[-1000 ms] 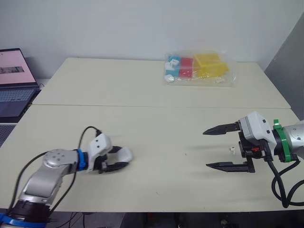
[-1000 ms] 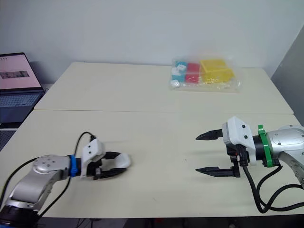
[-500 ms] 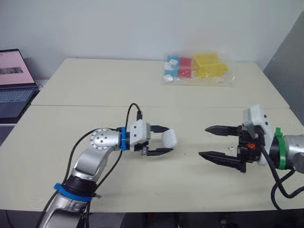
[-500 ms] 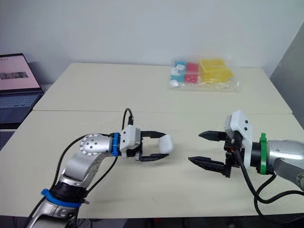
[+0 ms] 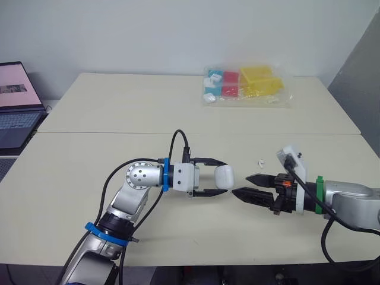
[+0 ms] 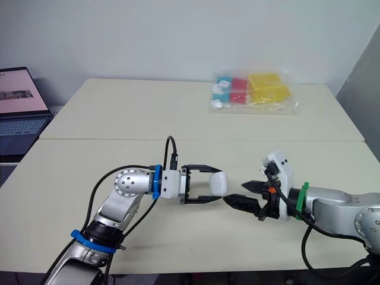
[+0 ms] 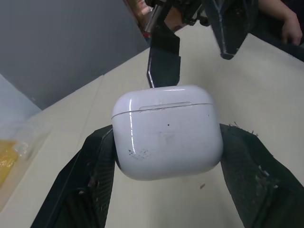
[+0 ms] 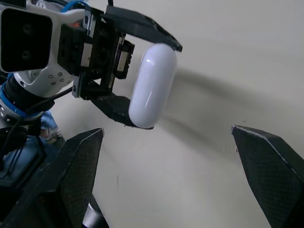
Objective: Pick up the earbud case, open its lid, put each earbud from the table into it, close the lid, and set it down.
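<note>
My left gripper (image 5: 221, 177) is shut on the white earbud case (image 5: 224, 176) and holds it just above the middle of the table. In the left wrist view the case (image 7: 167, 130) sits between the black fingers (image 7: 90, 180) with its lid seam closed. My right gripper (image 5: 240, 185) is open and points at the case from the right, with its fingertips close to it but apart from it. The right wrist view shows the case (image 8: 148, 85) edge-on. One small white earbud (image 5: 260, 161) lies on the table behind the right gripper.
A clear bag of coloured blocks (image 5: 246, 84) lies at the back of the table, right of centre. An open laptop (image 5: 15, 101) stands off the table's left edge. A seam crosses the tabletop (image 5: 89, 132) from side to side.
My left gripper carried the case from the table's left side to the middle. My right gripper moved left toward the case until its tips came close to it.
</note>
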Available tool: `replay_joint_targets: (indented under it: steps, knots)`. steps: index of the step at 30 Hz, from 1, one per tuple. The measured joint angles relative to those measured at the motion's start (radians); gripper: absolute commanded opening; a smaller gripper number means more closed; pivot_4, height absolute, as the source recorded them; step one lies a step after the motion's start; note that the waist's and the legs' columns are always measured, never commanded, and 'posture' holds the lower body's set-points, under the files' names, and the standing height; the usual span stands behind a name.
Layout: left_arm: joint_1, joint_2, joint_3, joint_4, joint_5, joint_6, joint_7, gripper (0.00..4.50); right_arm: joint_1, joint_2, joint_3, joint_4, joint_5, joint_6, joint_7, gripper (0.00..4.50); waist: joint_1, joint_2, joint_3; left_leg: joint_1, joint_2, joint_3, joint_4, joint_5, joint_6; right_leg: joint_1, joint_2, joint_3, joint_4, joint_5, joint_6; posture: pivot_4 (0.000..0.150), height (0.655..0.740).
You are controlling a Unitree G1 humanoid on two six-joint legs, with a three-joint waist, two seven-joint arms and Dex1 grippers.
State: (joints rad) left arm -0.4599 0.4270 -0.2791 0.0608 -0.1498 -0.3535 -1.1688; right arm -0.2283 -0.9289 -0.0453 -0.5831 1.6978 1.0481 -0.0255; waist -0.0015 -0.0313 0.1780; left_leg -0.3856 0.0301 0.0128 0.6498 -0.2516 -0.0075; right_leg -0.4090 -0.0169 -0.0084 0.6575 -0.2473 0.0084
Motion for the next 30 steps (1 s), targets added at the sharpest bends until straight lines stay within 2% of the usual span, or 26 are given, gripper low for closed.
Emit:
replay_joint_targets:
  steps: [10, 17, 20, 29, 30]
  knots:
    - [-0.017, -0.006, -0.028, 0.012, 0.022, -0.056, 0.009, 2.83, -0.115, 0.082, 0.125, 0.106, -0.019, 0.011, -0.046, 4.50, 0.000, 0.000, 0.000, -0.001, 0.001, -0.001, 0.000, 0.000, 0.000, 0.000, 0.000, -0.001, 0.000, 0.000, 0.000, 0.150, 0.7400]
    - [-0.026, -0.007, -0.029, 0.021, 0.033, -0.061, 0.027, 2.83, -0.142, 0.083, 0.131, 0.140, -0.023, 0.036, -0.044, 4.50, 0.000, 0.000, 0.000, -0.002, 0.001, -0.001, 0.000, 0.000, 0.000, -0.001, 0.000, -0.001, -0.001, 0.000, 0.000, 0.150, 0.7400]
    - [-0.026, -0.007, -0.029, 0.021, 0.034, -0.060, 0.032, 2.83, -0.143, 0.083, 0.131, 0.147, -0.022, 0.043, -0.044, 3.94, 0.000, 0.000, 0.000, -0.002, 0.001, -0.001, 0.000, 0.000, 0.000, -0.001, 0.000, -0.001, -0.001, 0.000, 0.000, 0.150, 0.7400]
    - [-0.026, -0.011, -0.031, 0.020, 0.053, -0.056, 0.063, 2.83, -0.153, 0.089, 0.138, 0.146, 0.052, 0.049, -0.067, 0.77, 0.000, 0.000, 0.000, -0.002, 0.001, -0.002, 0.000, 0.000, 0.000, -0.001, 0.000, -0.001, -0.001, 0.000, 0.000, 0.150, 0.7400]
    - [-0.025, -0.011, -0.031, 0.019, 0.053, -0.054, 0.063, 2.83, -0.153, 0.089, 0.139, 0.146, 0.054, 0.048, -0.069, 0.75, 0.000, 0.000, 0.000, -0.003, 0.001, -0.002, 0.000, 0.000, 0.000, -0.001, 0.000, -0.001, -0.001, 0.000, 0.000, 0.150, 0.7400]
